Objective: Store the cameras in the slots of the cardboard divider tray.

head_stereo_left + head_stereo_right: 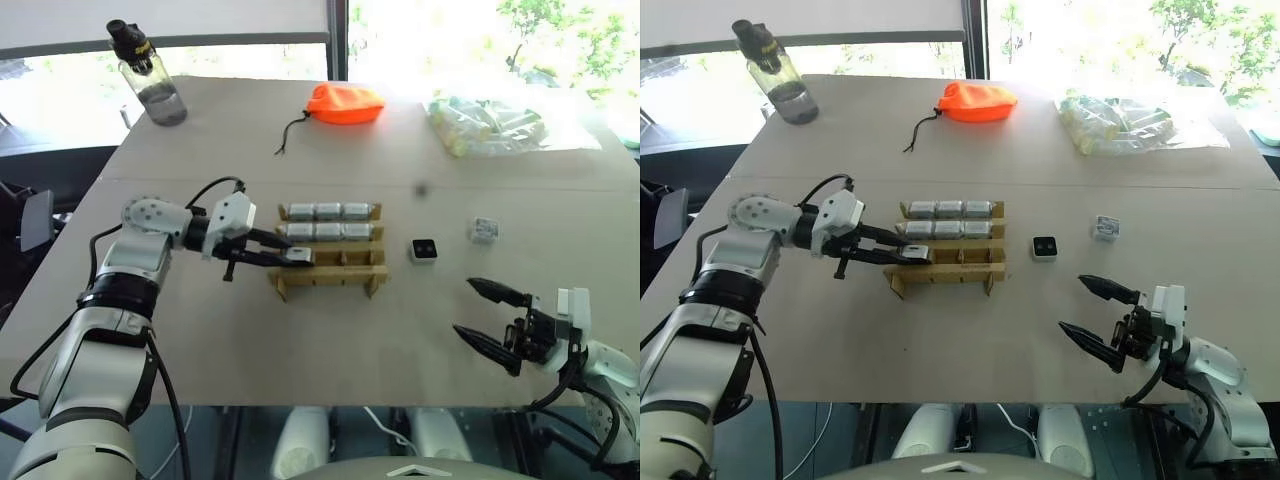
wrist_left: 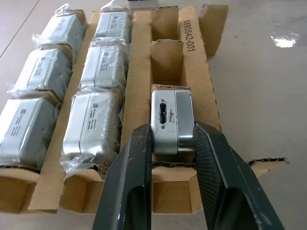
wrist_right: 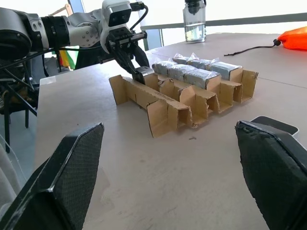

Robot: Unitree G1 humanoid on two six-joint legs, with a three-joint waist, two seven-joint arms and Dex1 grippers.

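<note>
The cardboard divider tray [image 1: 330,277] lies mid-table, its two far rows filled with several plastic-wrapped cameras [image 1: 328,211]. My left gripper [image 1: 298,257] reaches in from the left, shut on a silver camera [image 2: 171,120] that sits in the end slot of the third row; its black fingers [image 2: 129,187] press both sides of it. Two more cameras lie loose to the right of the tray: one with its black face up [image 1: 424,250], one paler [image 1: 484,229]. My right gripper [image 1: 463,306] hovers open over the table's near right, holding nothing.
An orange drawstring pouch [image 1: 344,103] lies at the far middle, a clear water bottle [image 1: 150,80] stands at the far left, and a clear bag of pale items [image 1: 487,124] rests at the far right. Bare tabletop stretches in front of the tray.
</note>
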